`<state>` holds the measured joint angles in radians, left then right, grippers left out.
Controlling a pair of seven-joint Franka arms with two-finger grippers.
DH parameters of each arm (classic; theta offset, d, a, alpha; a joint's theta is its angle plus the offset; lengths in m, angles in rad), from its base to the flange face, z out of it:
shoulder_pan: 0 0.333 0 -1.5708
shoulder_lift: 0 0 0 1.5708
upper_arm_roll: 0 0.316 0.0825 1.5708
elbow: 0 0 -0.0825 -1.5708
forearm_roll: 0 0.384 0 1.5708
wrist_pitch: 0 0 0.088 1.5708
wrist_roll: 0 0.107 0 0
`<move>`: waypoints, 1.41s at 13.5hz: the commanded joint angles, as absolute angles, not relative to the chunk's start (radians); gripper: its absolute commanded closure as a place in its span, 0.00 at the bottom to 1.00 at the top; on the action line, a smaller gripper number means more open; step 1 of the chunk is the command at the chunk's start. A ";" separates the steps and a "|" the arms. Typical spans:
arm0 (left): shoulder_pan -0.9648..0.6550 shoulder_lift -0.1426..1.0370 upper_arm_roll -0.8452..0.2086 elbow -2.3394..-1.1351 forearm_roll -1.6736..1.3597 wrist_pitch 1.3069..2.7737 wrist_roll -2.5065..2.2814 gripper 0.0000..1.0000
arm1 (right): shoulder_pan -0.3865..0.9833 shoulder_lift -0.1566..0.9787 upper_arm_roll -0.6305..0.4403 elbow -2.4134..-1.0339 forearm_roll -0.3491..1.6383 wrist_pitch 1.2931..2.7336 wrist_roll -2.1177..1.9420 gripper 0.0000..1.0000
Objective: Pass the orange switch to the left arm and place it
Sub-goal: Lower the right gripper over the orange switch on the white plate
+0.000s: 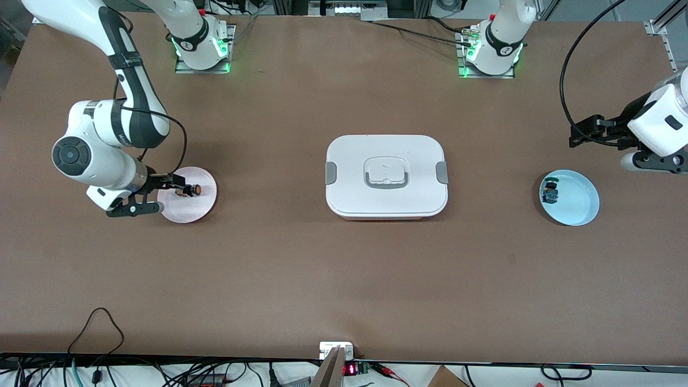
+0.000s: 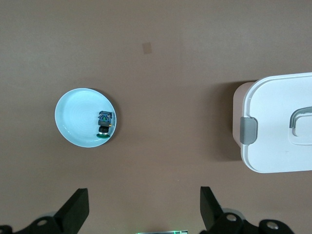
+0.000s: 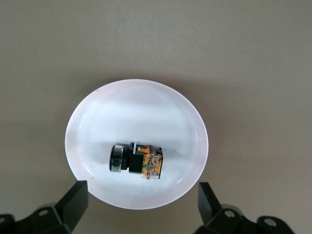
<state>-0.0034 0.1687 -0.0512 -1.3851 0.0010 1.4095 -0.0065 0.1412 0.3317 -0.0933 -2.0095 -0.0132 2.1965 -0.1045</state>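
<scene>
The orange switch [image 1: 191, 190] [image 3: 139, 158] lies on its side on a pale pink plate [image 1: 201, 207] [image 3: 136, 107] toward the right arm's end of the table. My right gripper [image 1: 164, 193] [image 3: 141, 187] hangs open over that plate's edge, above the switch and not touching it. The white box [image 1: 387, 174] [image 2: 278, 122] stands shut in the middle of the table. My left gripper [image 1: 604, 150] [image 2: 144, 195] is open and empty, up in the air over bare table beside a light blue plate [image 1: 580, 204] [image 2: 73, 109].
A small switch with a green cap and a blue body [image 1: 550, 192] [image 2: 104, 124] lies on the light blue plate toward the left arm's end. Both arm bases [image 1: 201, 45] stand along the table's edge farthest from the front camera. Cables run along the nearest edge.
</scene>
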 commanded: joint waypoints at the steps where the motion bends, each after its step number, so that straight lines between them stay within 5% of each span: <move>1: -0.011 0.183 -0.044 -1.353 -0.003 1.393 -0.005 0.00 | 0.137 0.340 -0.095 -2.048 -0.006 2.256 -0.181 0.00; 8: -0.011 0.183 -0.043 -1.353 -0.005 1.393 -0.006 0.00 | 0.138 0.413 -0.095 -2.048 0.162 2.290 -0.178 0.00; 19: -0.002 0.179 -0.040 -1.354 -0.005 1.385 -0.015 0.00 | 0.141 0.443 -0.098 -2.092 0.097 2.370 -0.176 0.00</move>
